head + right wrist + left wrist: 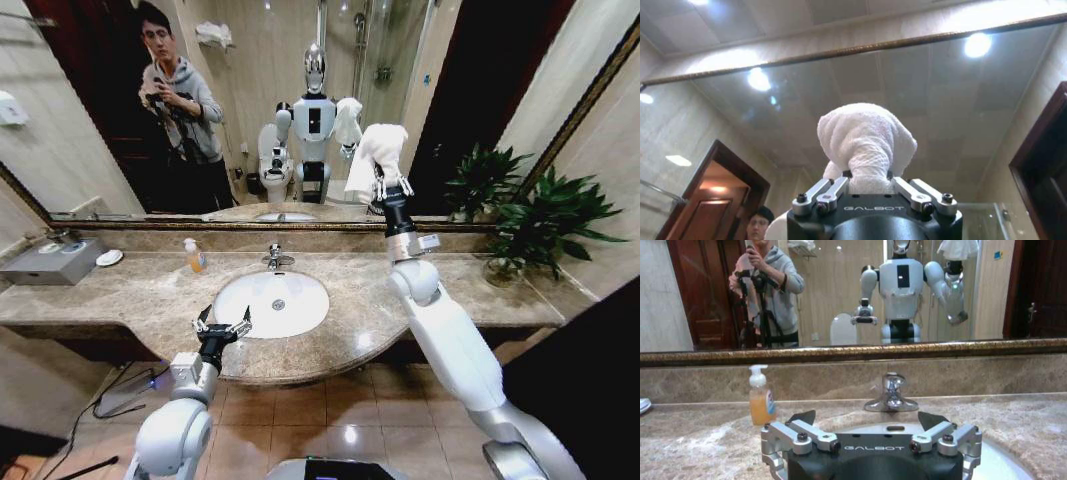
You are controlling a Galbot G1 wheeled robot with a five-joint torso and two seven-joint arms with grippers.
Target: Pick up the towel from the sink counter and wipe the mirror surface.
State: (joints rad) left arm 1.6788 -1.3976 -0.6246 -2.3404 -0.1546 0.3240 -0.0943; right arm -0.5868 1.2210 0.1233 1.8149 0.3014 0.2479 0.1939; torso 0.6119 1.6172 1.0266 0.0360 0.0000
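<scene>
My right arm reaches up over the sink counter (120,300), and its gripper (390,186) is shut on the white towel (378,150). The bunched towel is held up at the mirror surface (260,110), right of centre; whether it touches the glass I cannot tell. The right wrist view has the towel (865,142) bulging out of the shut gripper (869,184), with the mirror surface (927,75) right behind it. My left gripper (222,328) hangs low and open at the counter's front edge, just before the oval basin (300,310). The left wrist view shows that gripper (867,418) holding nothing.
A faucet (273,257) and an orange soap bottle (194,256) stand behind the basin. A grey box (55,260) and a small dish (109,257) sit at the counter's left end. Potted plants (540,225) fill the right end beside the mirror frame.
</scene>
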